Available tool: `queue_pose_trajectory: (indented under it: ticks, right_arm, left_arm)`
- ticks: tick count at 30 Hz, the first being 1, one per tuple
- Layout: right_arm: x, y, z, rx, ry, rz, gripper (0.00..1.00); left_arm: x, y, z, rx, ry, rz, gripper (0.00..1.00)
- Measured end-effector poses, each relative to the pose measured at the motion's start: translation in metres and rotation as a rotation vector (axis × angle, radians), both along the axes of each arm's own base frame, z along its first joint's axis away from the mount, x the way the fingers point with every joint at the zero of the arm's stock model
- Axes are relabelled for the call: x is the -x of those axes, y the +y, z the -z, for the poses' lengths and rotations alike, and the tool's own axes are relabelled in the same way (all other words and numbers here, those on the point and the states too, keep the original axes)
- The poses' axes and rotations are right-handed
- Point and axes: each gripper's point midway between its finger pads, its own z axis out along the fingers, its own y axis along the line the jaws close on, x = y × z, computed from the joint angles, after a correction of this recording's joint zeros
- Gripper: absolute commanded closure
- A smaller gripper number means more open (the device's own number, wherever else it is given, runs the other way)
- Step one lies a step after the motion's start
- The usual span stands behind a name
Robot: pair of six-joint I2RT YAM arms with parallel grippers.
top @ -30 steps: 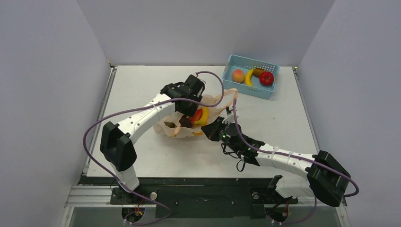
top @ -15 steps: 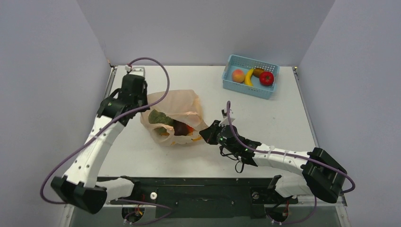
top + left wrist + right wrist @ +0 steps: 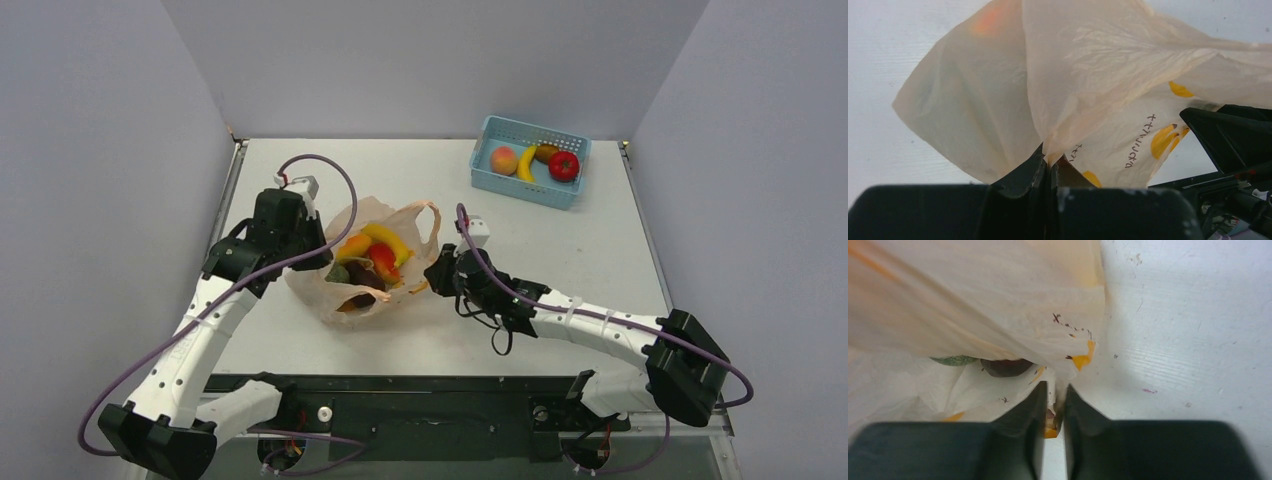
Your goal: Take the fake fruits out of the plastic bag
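Fruits not yet removed: banana (image 3: 388, 240), red-yellow mango (image 3: 383, 264), dark plum (image 3: 365, 277) and green melon (image 3: 338, 272) all lie inside the pale-orange plastic bag (image 3: 318, 295), left of centre on the table (image 3: 560, 240). The bag's left edge is clamped in the left gripper (image 3: 1049, 161). The right gripper (image 3: 1055, 396) pinches its right edge, and the mouth gapes between them. Every fruit remains to lift out. At the far right stands a blue basket (image 3: 490, 128), well apart.

light fell evenly from above, soft and bright; the table (image 3: 560, 250) showed only faint, short shadows and no glare. the top view was sharp throughout. in the wrist views the left gripper (image 3: 1048, 161) and right gripper (image 3: 1055, 390) were dark, blurred silhouettes, while the plastic bag (image 3: 1088, 65) glowed translucent.
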Motion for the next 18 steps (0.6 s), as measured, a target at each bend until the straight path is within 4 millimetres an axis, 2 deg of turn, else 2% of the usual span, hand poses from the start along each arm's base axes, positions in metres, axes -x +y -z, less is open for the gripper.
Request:
queue_pose_trajectory:
  ticks: [2,5,7,10,13,15,18]
  right_arm:
    - [-0.010,-0.004,-0.015,0.036,-0.019,0.009,0.51]
    - [-0.016,-0.012,-0.030,0.085,-0.041,0.017,0.45]
    - [-0.012,-0.024,-0.031,0.130,-0.042,0.020,0.42]
    - [0.005,-0.041,-0.042,0.170,-0.055,0.004,0.38]
    - [0.028,-0.049,-0.070,0.144,-0.111,-0.043,0.34]
    - [0.049,-0.043,-0.095,0.085,-0.166,-0.116,0.32]
    - [0.086,-0.019,-0.125,-0.029,-0.233,-0.278,0.32]
  left_arm:
    - [-0.005,-0.008,0.001,0.029,0.008,0.010,1.00]
    - [-0.010,-0.017,0.000,0.073,0.011,0.018,1.00]
    - [-0.013,-0.023,-0.005,0.105,0.004,0.025,1.00]
    - [-0.016,-0.031,-0.012,0.142,-0.008,0.042,1.00]
    - [-0.017,-0.036,-0.015,0.172,-0.010,0.054,1.00]
    - [-0.017,-0.038,-0.016,0.185,-0.010,0.058,1.00]
    - [-0.018,-0.039,-0.018,0.200,-0.013,0.060,1.00]
